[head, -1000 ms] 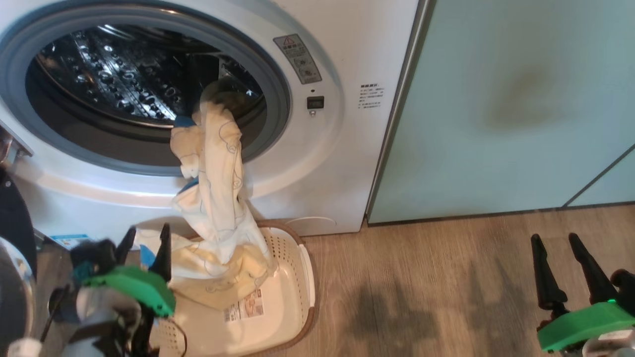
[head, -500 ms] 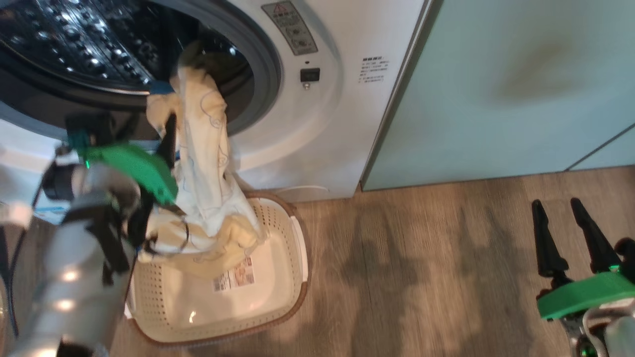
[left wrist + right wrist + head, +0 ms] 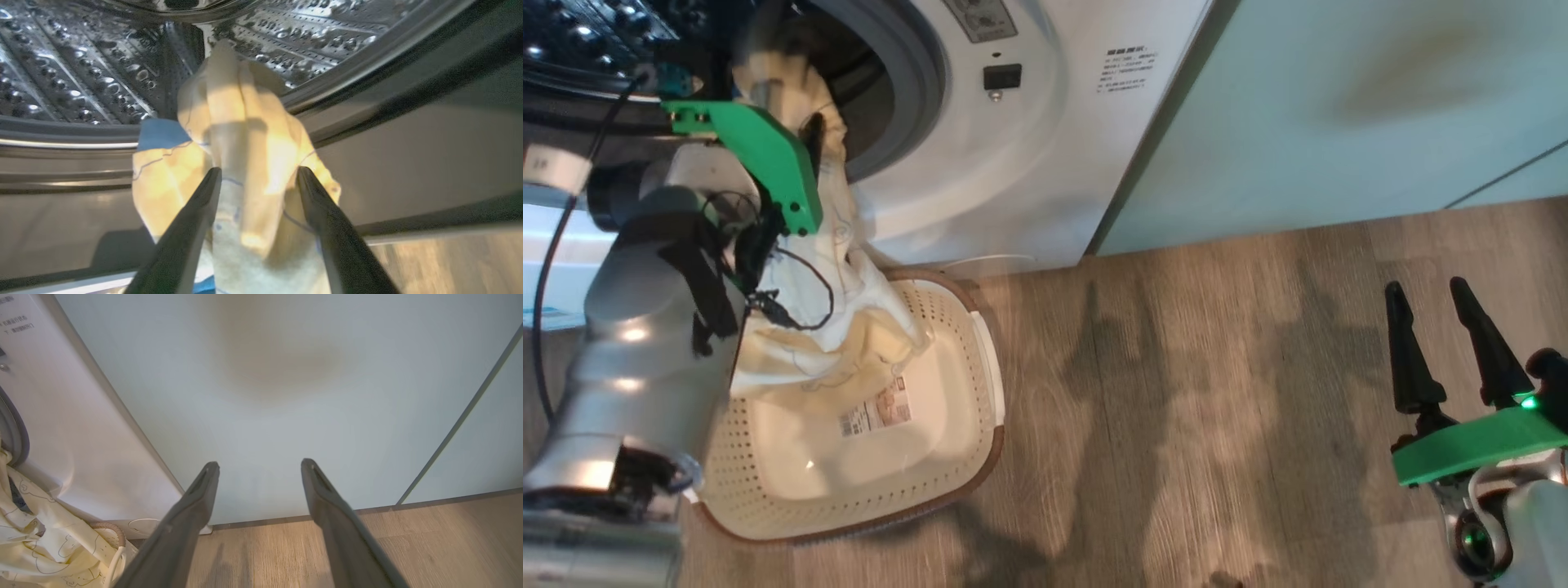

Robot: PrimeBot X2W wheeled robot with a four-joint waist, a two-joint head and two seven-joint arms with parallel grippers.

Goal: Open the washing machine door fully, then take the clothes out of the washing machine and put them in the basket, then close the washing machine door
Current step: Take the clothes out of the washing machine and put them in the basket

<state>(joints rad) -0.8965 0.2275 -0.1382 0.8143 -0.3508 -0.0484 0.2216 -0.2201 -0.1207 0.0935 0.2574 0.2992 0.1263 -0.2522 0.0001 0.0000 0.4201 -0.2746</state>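
Cream-yellow clothes (image 3: 849,327) hang from the mouth of the white washing machine (image 3: 980,188) down into the cream basket (image 3: 980,457) on the floor below it. In the left wrist view my left gripper (image 3: 258,171) is open at the drum's lip. One finger stands on each side of the hanging clothes (image 3: 245,122), in front of the steel drum (image 3: 81,73). My right gripper (image 3: 1425,286) is open over bare floor far to the right, with nothing between its fingers. The washing machine door is out of view.
Pale green cabinet doors (image 3: 1339,106) stand right of the machine, and my right gripper (image 3: 259,463) points at them. Wooden floor (image 3: 1176,408) stretches between basket and right gripper. My left forearm (image 3: 645,327) hangs over the basket's left side. The basket rim (image 3: 108,531) shows at the right wrist view's lower left.
The head camera has tilted down and shifted. My left arm moved from beside the basket to the drum mouth, fingers now around the hanging clothes. The right gripper stayed put.
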